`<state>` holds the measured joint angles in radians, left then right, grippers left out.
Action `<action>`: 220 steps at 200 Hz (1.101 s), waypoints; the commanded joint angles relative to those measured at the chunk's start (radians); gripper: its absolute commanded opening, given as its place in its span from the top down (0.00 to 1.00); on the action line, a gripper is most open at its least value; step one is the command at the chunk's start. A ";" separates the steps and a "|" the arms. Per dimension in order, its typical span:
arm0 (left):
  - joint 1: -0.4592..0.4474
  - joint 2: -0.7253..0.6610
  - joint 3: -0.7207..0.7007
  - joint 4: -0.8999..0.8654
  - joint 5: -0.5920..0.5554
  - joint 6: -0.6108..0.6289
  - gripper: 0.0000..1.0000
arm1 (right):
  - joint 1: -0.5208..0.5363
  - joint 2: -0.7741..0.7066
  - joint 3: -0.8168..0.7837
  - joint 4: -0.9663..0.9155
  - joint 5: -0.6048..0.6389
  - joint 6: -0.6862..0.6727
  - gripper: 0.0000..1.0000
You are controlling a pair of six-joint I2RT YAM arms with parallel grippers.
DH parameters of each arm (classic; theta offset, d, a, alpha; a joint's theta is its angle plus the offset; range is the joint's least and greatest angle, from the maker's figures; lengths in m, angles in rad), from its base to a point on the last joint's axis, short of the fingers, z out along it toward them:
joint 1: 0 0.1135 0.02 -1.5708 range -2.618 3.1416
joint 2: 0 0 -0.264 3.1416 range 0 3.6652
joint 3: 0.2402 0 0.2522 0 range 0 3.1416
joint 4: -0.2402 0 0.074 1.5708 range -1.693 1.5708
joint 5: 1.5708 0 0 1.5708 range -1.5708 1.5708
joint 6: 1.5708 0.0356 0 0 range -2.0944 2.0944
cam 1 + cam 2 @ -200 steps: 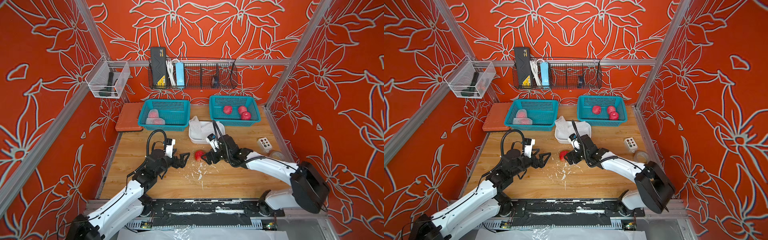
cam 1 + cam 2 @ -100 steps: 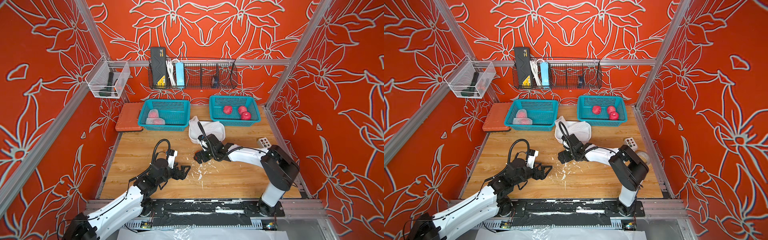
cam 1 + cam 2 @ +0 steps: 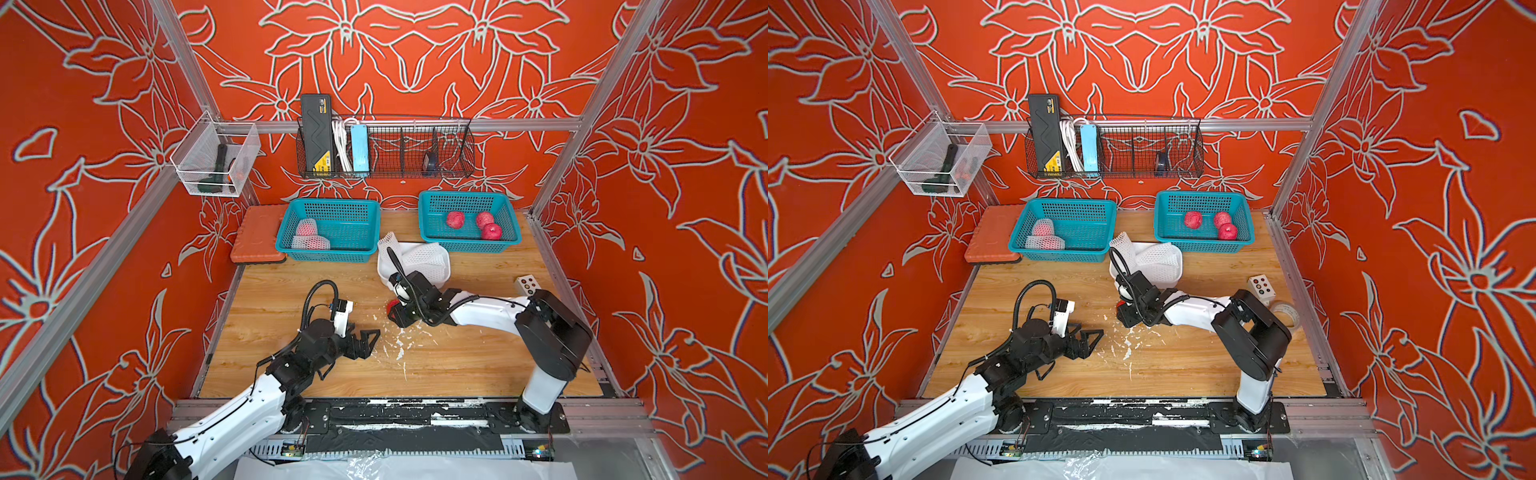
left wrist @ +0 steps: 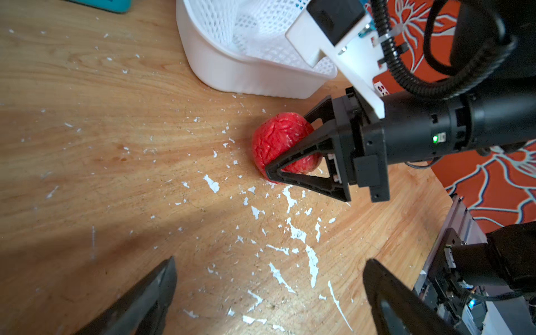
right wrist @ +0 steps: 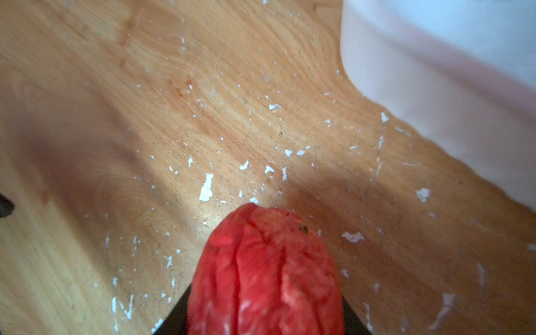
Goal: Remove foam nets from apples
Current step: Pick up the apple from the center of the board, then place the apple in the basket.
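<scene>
Slippage is my worry: my right hand (image 4: 287,145) grips the bare apple (image 4: 269,139) between its jaws, low on the surface (image 4: 116,145); being round, it may squirt out toward my wide-open, empty left hand (image 4: 269,262).

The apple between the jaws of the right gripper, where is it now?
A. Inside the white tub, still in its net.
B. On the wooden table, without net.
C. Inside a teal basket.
B: the bare apple rests on the wooden table among white crumbs, beside the white tub, with the jaws of the right gripper on both sides of it.
</scene>
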<state>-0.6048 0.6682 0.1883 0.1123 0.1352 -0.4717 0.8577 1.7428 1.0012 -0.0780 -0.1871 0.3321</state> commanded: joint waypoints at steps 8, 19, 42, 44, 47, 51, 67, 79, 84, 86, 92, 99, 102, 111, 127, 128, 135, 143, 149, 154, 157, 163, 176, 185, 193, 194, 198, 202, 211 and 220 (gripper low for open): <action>-0.008 -0.028 0.014 0.052 -0.044 0.021 0.02 | -0.003 -0.101 0.004 0.051 0.035 -0.048 0.65; -0.008 -0.032 0.030 0.055 -0.054 0.039 0.02 | -0.008 -0.124 0.005 0.069 0.027 -0.053 0.66; -0.008 -0.027 0.079 0.070 -0.071 0.073 0.02 | -0.027 -0.159 0.019 0.090 0.002 -0.046 0.68; -0.007 -0.026 0.084 0.074 -0.072 0.076 0.02 | -0.029 -0.161 0.021 0.091 -0.002 -0.043 0.68; -0.008 -0.025 0.089 0.079 -0.072 0.081 0.02 | -0.033 -0.165 0.023 0.092 -0.007 -0.040 0.68; -0.008 -0.023 0.098 0.086 -0.073 0.087 0.02 | -0.040 -0.170 0.025 0.097 -0.016 -0.034 0.69; -0.008 -0.010 0.133 0.119 -0.087 0.115 0.02 | -0.063 -0.202 0.025 0.123 -0.031 -0.025 0.70; -0.008 0.006 0.159 0.156 -0.097 0.145 0.02 | -0.083 -0.231 0.025 0.136 -0.028 -0.025 0.71; -0.008 0.015 0.173 0.169 -0.102 0.157 0.02 | -0.094 -0.244 0.025 0.139 -0.026 -0.025 0.71; -0.008 0.019 0.179 0.173 -0.105 0.163 0.02 | -0.099 -0.249 0.026 0.139 -0.025 -0.025 0.71; -0.007 0.032 0.200 0.185 -0.111 0.179 0.02 | -0.117 -0.265 0.028 0.138 -0.026 -0.023 0.71; -0.008 0.051 0.228 0.194 -0.112 0.198 0.02 | -0.145 -0.283 0.031 0.136 -0.034 -0.016 0.72; -0.008 0.061 0.242 0.198 -0.113 0.206 0.02 | -0.158 -0.290 0.031 0.136 -0.039 -0.013 0.72; -0.008 0.094 0.280 0.212 -0.108 0.220 0.02 | -0.205 -0.312 0.030 0.135 -0.054 0.002 0.72; -0.009 0.169 0.344 0.251 -0.070 0.234 0.02 | -0.293 -0.355 0.016 0.138 -0.055 0.010 0.73; -0.009 0.174 0.348 0.254 -0.067 0.235 0.02 | -0.299 -0.359 0.016 0.137 -0.053 0.009 0.73; -0.010 0.216 0.377 0.269 -0.042 0.235 0.02 | -0.331 -0.374 0.016 0.126 -0.041 0.004 0.73; -0.014 0.265 0.416 0.274 -0.016 0.236 0.02 | -0.375 -0.390 0.017 0.117 -0.032 0.006 0.73; -0.023 0.303 0.450 0.272 -0.002 0.239 0.02 | -0.404 -0.400 0.016 0.116 -0.031 0.005 0.73; -0.033 0.343 0.476 0.267 0.004 0.244 0.02 | -0.432 -0.406 0.016 0.117 -0.026 0.007 0.73; -0.042 0.366 0.490 0.267 0.003 0.247 0.02 | -0.448 -0.409 0.016 0.116 -0.019 0.008 0.73; -0.061 0.401 0.517 0.267 -0.001 0.258 0.02 | -0.478 -0.410 0.017 0.116 -0.014 0.012 0.73; -0.103 0.474 0.570 0.266 0.001 0.272 0.02 | -0.550 -0.400 0.031 0.112 -0.016 0.023 0.73; -0.130 0.525 0.604 0.265 0.007 0.281 0.02 | -0.597 -0.381 0.045 0.109 -0.019 0.032 0.73; -0.157 0.566 0.630 0.266 0.013 0.292 0.02 | -0.640 -0.353 0.067 0.100 -0.016 0.042 0.73; -0.160 0.572 0.633 0.266 0.013 0.293 0.02 | -0.644 -0.349 0.069 0.100 -0.016 0.044 0.73; -0.172 0.591 0.644 0.268 0.014 0.297 0.02 | -0.663 -0.334 0.078 0.100 -0.015 0.050 0.73; -0.184 0.611 0.655 0.269 0.015 0.301 0.02 | -0.682 -0.319 0.087 0.102 -0.018 0.055 0.73; -0.201 0.651 0.679 0.266 0.026 0.307 0.02 | -0.716 -0.284 0.109 0.107 -0.032 0.065 0.73; -0.212 0.684 0.701 0.261 0.049 0.309 0.02 | -0.743 -0.250 0.128 0.112 -0.042 0.071 0.73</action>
<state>-0.7818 1.2858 0.8314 0.3603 0.1310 -0.2024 0.1833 1.4178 1.0664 0.0292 -0.2165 0.3626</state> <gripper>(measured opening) 0.980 0.488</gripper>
